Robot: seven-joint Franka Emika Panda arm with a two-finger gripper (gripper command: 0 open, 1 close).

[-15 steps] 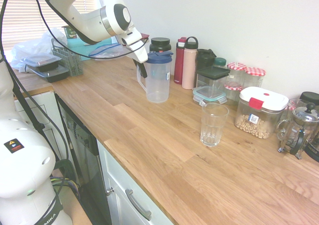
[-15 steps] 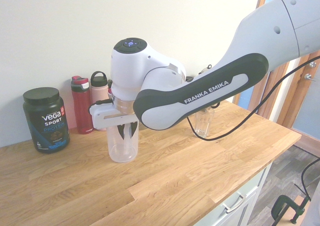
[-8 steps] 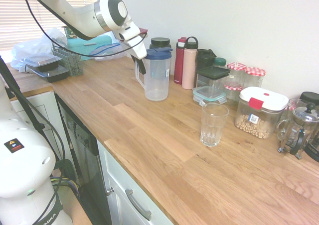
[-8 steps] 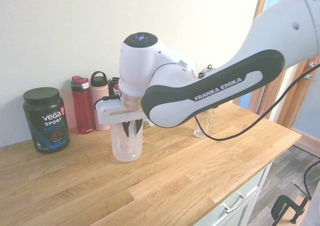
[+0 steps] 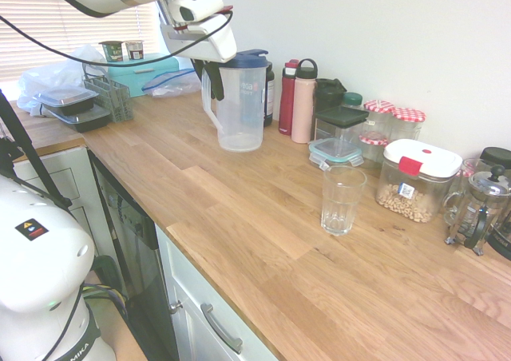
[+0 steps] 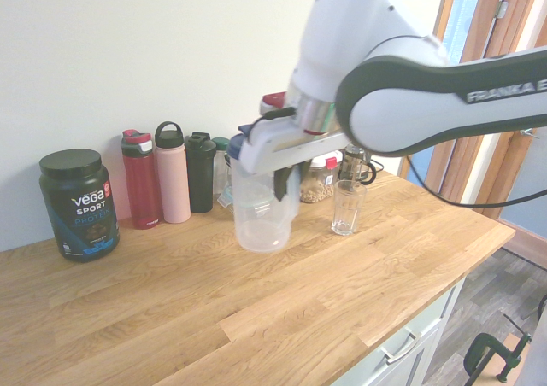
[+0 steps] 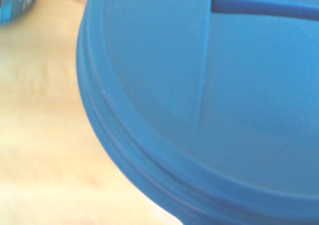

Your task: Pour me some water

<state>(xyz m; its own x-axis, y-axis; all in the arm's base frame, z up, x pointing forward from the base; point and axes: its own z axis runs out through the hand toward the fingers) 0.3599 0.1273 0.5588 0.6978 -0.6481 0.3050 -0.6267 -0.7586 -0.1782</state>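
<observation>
Lifting clear of the table (image 5: 263,217), the clear plastic pitcher (image 5: 241,109) with its blue lid (image 5: 244,58) now hangs in the air near the table's back edge, gripped by its handle (image 5: 209,105) in the hand (image 5: 209,77), whose fingers are closed tight on it. A second ago the pitcher stood on the wood in front of the red bottle (image 5: 287,97) and the pink bottle (image 5: 303,101); half a second ago it was only just coming up. Since then it has risen and swung sideways along the back edge, so in the second exterior view it has travelled from near the black protein tub (image 6: 79,203) towards the drinking glass (image 6: 347,207). The glass itself has not moved; it stands empty, nearer the table's front edge and well apart from the pitcher. The pitcher remains upright and looks nearly empty, though I cannot tell how much water it holds. The grasp seems done and the carry to the glass under way; tipping over the glass is still to come.
</observation>
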